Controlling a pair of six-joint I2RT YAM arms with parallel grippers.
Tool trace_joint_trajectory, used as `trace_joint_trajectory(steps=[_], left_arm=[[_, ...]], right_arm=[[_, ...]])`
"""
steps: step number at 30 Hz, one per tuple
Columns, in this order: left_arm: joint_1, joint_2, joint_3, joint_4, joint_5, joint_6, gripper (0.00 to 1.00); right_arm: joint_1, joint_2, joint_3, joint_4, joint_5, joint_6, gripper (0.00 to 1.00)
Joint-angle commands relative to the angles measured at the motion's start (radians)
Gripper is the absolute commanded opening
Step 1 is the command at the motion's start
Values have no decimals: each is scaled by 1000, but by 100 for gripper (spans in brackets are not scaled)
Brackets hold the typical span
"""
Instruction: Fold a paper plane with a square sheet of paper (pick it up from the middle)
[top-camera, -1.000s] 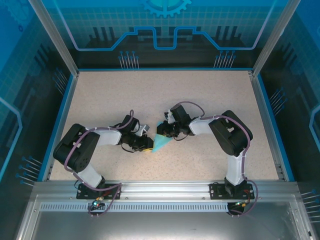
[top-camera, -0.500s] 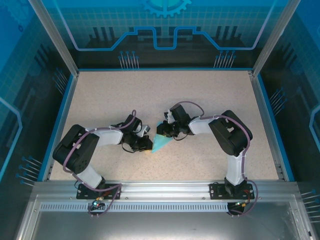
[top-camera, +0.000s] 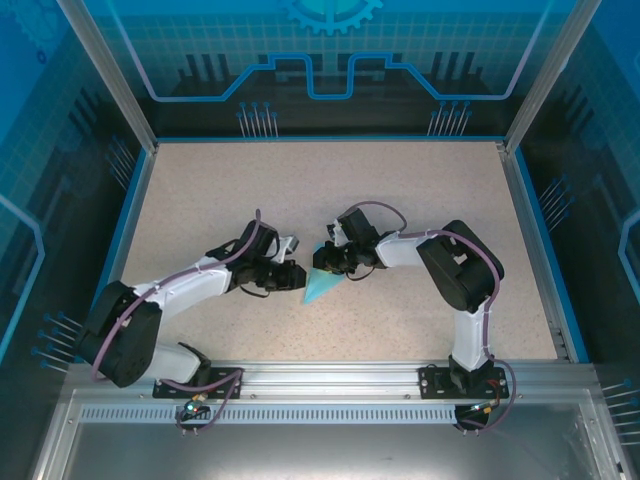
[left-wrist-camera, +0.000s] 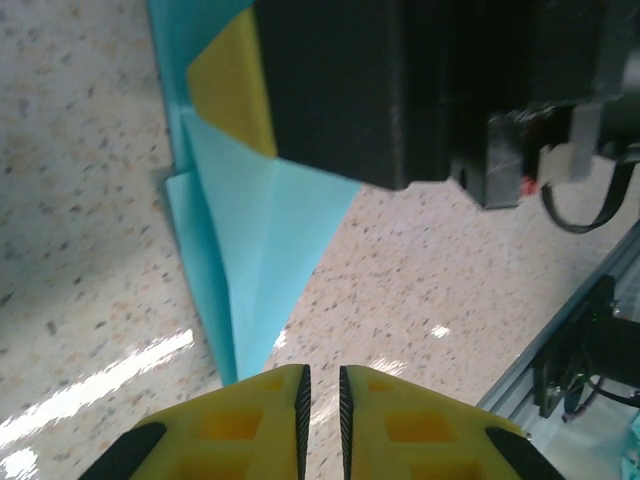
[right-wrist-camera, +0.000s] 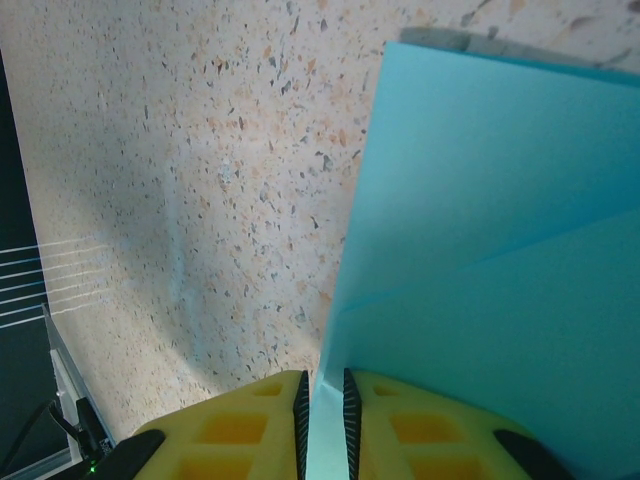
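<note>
Gripping the paper plane (right-wrist-camera: 480, 250): right claw (right-wrist-camera: 322, 385) — left claw (left-wrist-camera: 320, 385) closed near its tip.

Black-white arms (top-camera: 455, 265), yellow pincer fingers (left-wrist-camera: 245, 425)

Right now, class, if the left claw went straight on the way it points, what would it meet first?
Probably the pointed tip of the folded blue paper, just ahead of the left claw; beyond it, the right claw pinching that paper. Depth is unclear.

Paper plane (top-camera: 320, 288) between left hand (top-camera: 297, 277), right hand (top-camera: 328, 263)
</note>
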Motion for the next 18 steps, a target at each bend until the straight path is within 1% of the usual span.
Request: trace_joint_trajectory(steps=[1,3,6,9,18], left_arm=[[-3,56,30,79,80,-47,18],[-3,101,32,148,126,-76,18],[-3,164,36,206,156,-104,16],[-3,205,31,232,181,-117,16],[-1,262,-12,188,123,-76,15]], right_arm=[[13,47,-14,-97,52,-24,20],[14,51,-13,-99,53,-25,20],[13,54,-17,-97,51,-23,20],[14,53,-20,-95,52,-21,20],[13,54,-19,-101,53,-24,20]])
